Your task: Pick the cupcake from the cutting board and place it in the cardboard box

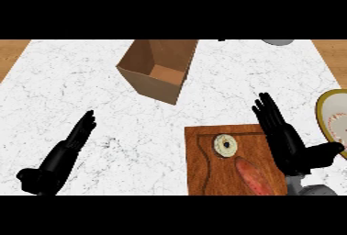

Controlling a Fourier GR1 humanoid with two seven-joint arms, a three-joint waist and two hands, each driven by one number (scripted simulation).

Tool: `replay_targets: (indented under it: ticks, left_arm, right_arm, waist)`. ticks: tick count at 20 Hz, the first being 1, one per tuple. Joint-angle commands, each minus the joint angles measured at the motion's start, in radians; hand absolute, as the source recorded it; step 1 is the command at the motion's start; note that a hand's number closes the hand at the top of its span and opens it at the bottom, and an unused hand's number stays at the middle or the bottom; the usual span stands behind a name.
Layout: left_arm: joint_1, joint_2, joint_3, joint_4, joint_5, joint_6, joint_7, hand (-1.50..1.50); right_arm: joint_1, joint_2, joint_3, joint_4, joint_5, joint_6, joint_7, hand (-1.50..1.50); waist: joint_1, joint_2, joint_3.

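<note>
Head view: with fingers [266, 111] of the right hand [291, 147] straight and wide at the cutting board [203, 176] edge, shift left over the cupcake [225, 145], apparently upright near its far end, then curl round.

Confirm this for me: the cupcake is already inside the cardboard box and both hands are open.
Not quite. The head view shows the cupcake on the cutting board, not inside the cardboard box. The rest stands: the left hand and the right hand are both open.
</note>
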Motion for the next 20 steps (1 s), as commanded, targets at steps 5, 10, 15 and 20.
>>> replay_targets:
  ticks: [5, 10, 15, 20]
  left_arm:
    - [-0.242, -0.03, -0.01, 0.016, -0.086, 0.015, 0.1, 0.0]
    - [-0.185, -0.04, -0.038, 0.033, -0.087, 0.008, 0.075, 0.0]
    - [-0.207, -0.061, -0.046, 0.042, -0.086, 0.005, 0.087, 0.0]
    - [-0.266, -0.09, -0.052, 0.055, -0.114, 0.03, 0.137, 0.0]
  right_arm:
    - [0.045, -0.035, 0.182, -0.08, 0.285, -0.143, 0.124, -1.5]
    - [0.018, -0.298, 0.167, 0.02, 0.65, -0.211, 0.018, -1.5]
    - [0.07, -0.358, 0.297, -0.059, 0.988, -0.337, 0.06, -1.5]
    - [0.089, -0.448, 0.312, -0.35, 1.192, -0.219, 0.385, -1.5]
  waist:
    - [-0.018, 0.032, 0.015]
    - [-0.035, 0.025, 0.005]
    - [-0.038, 0.02, 0.01]
    - [-0.039, 0.021, 0.01]
